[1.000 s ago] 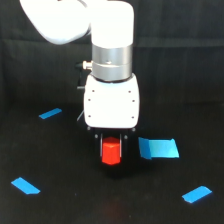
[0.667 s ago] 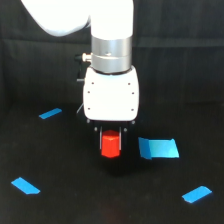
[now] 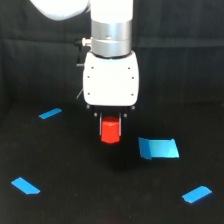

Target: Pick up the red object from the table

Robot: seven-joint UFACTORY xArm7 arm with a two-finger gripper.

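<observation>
The red object (image 3: 110,131) hangs below the white arm head in the middle of the exterior view, lifted off the black table (image 3: 75,200). My gripper (image 3: 111,125) is shut on the red object, its short dark fingers gripping the block's upper part from both sides. The whole front of the block shows under the white housing. A faint dark shadow lies on the table beneath it.
Blue tape pieces are stuck to the table: a large square one (image 3: 159,148) just to the exterior view's right of the block, a strip (image 3: 50,113) at the left, one (image 3: 25,185) at the front left, one (image 3: 197,194) at the front right. Black cloth hangs behind.
The arm has risen with the red object held in the gripper; the block now hangs higher above the table than before.
</observation>
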